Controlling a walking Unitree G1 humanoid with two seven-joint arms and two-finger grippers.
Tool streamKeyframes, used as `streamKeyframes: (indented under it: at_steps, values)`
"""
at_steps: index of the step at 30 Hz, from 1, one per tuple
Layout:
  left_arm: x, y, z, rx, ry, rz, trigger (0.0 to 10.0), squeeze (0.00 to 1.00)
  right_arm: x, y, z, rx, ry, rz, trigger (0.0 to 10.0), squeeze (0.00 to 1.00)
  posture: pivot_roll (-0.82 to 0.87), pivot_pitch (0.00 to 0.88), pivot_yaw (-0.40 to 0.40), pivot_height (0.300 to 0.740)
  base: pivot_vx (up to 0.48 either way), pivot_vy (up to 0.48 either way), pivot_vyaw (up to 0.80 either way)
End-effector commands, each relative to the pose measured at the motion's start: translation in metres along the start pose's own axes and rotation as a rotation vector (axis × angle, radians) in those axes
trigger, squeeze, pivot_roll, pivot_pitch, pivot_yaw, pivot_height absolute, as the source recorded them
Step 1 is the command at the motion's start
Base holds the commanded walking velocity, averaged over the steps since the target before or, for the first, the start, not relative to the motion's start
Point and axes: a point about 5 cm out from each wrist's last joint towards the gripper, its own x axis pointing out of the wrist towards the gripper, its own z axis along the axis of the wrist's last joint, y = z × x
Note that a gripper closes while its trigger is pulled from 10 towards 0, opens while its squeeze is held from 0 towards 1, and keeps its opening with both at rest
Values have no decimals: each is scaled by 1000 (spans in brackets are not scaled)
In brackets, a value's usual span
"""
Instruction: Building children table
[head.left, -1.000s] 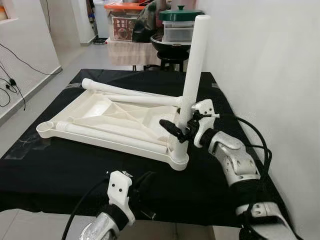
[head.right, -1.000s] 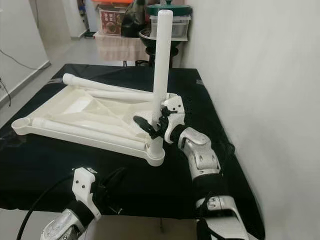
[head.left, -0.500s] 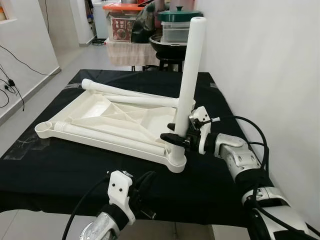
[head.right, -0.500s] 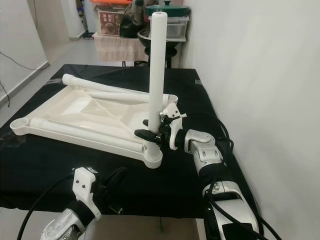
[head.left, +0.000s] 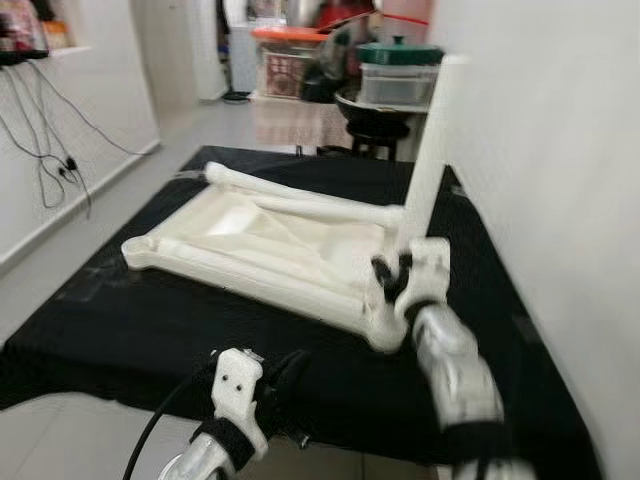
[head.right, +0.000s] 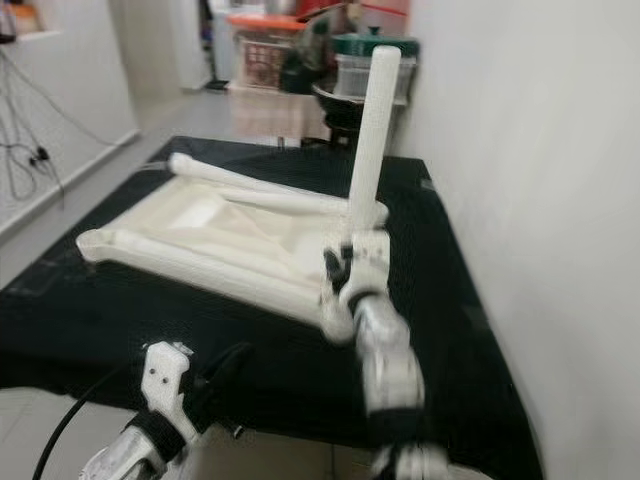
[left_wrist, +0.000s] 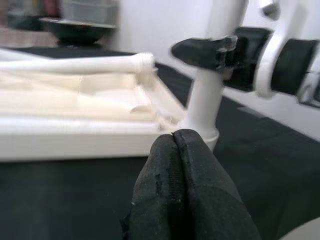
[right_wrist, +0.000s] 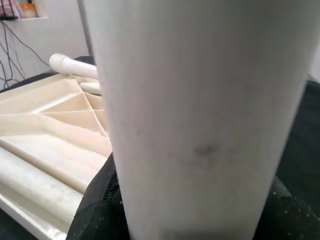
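Note:
A white children's table top (head.left: 250, 235) lies upside down on the black-covered table (head.left: 130, 330). One white table leg (head.left: 430, 150) stands upright in its near right corner socket. My right gripper (head.left: 393, 278) is shut on this leg just above the socket; in the right wrist view the leg (right_wrist: 200, 115) sits between the black fingers (right_wrist: 95, 210). Three loose legs lie on the top, two at the far side (head.left: 300, 190) and one at the near side (head.left: 260, 275). My left gripper (left_wrist: 172, 150) is shut on nothing, low at the table's near edge (head.left: 285, 375).
A white wall runs close along the table's right side. Behind the table stands a stool with a black bowl and lidded containers (head.left: 395, 85). Cables (head.left: 50, 150) hang on the left wall above open floor.
The whole picture has shifted and blurred, so the camera moved. My right forearm now reaches the leg from the near side instead of from the right, still holding the leg low.

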Motion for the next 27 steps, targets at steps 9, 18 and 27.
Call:
streamKeyframes:
  at_steps: [9, 18, 27]
  values:
    - [3, 0, -1, 1, 10, -11, 10000, 0, 13, -33, 12, 5, 86, -141, 10000, 0, 76, 0, -50, 740, 0, 0, 0]
    - [5, 1, -1, -8, 11, -19, 10000, 0, 14, 6, 40, -24, -41, 428, 10000, 424, 79, 0, -46, 740, 0, 0, 0]
    - [7, 2, 0, -10, 8, -10, 10000, 0, 19, 1, 38, -126, -13, 653, 10000, 0, 84, 0, -50, 740, 0, 0, 0]
